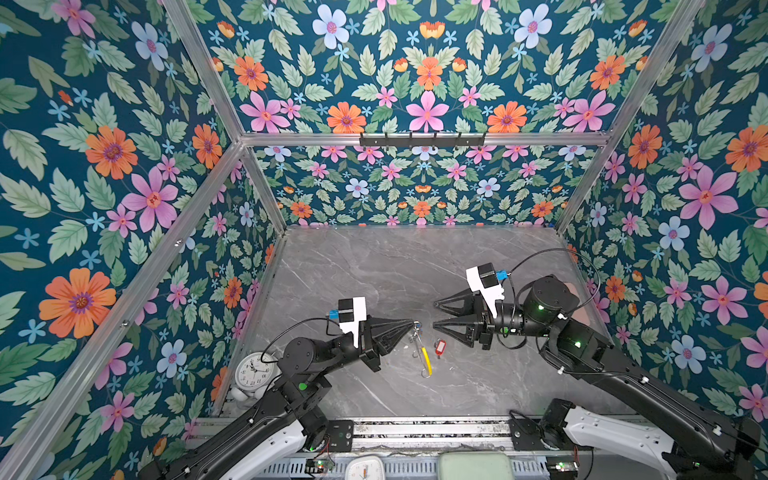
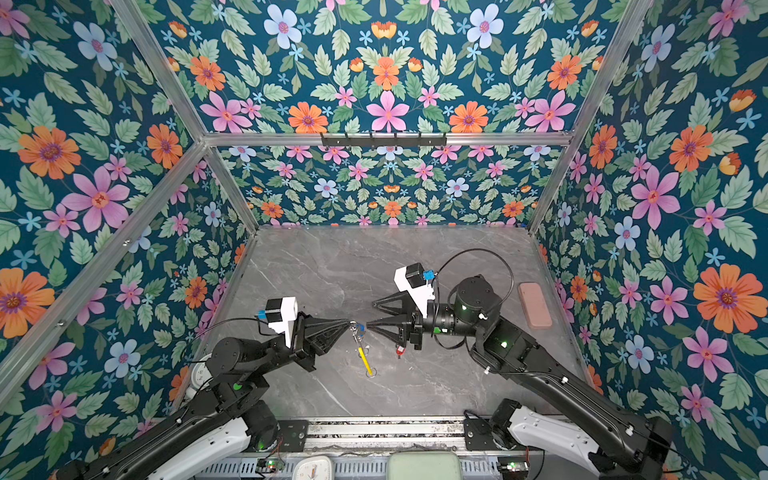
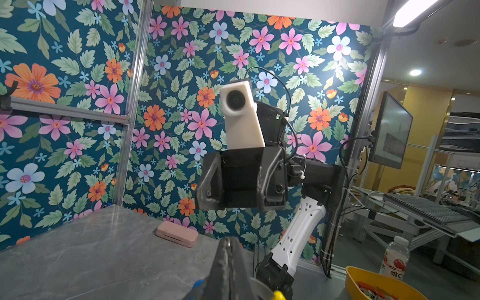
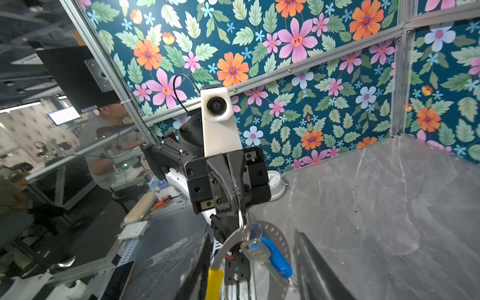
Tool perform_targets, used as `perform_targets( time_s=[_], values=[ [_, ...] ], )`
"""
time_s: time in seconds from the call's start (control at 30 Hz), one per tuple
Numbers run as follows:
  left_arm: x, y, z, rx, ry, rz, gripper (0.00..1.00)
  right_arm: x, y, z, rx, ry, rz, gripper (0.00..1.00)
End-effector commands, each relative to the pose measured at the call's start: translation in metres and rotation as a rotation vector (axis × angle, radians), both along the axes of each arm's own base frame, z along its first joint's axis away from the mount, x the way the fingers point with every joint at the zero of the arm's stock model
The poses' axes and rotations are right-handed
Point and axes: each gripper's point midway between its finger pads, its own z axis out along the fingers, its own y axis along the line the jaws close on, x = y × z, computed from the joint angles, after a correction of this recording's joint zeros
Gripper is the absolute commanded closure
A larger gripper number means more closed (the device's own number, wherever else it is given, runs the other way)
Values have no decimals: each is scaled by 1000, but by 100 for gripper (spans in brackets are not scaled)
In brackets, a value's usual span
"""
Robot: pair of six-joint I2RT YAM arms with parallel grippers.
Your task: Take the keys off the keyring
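My left gripper point(image 1: 413, 322) point(image 2: 348, 322) point(image 3: 230, 241) is shut on the top of the keyring point(image 1: 420, 349) point(image 4: 231, 241). The keyring is a thin grey hoop and hangs above the table with its yellow section point(image 1: 426, 362) point(image 2: 365, 360) pointing down. The key with the blue tag point(image 2: 360, 328) point(image 4: 275, 257) dangles from the hoop just below the left fingertips. It sits just in front of the spread fingers of my right gripper point(image 1: 434, 313) point(image 2: 370, 316) point(image 4: 252, 233), which is open and faces the left one. The key with the red tag point(image 1: 440, 347) point(image 2: 400, 351) lies on the table under the right gripper.
A round white clock point(image 1: 253, 370) point(image 4: 275, 181) stands at the table's front left, behind the left arm. A pink case point(image 2: 535, 305) point(image 3: 178, 233) lies by the right wall. A black hook rail point(image 1: 422, 139) is mounted on the back wall. The grey marble tabletop point(image 1: 374, 266) is walled on three sides.
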Motion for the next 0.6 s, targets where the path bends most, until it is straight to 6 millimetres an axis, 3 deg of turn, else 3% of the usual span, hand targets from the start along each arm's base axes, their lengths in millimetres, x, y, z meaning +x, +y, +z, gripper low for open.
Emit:
perform_targets(
  time_s=[0.0,0.13,0.3,0.57],
  values=[
    [-2,9,20,-99,-40,13,100,-7,7,20,83,3,76,48],
    [1,7,18,-107,-30,11,100,-10,13,16,77,19,113,52],
    [4,7,16,-120,-21,18,100,-10,18,6,45,38,119,66],
    [8,9,13,-130,-15,41,100,-10,21,-3,30,55,119,72]
  ],
)
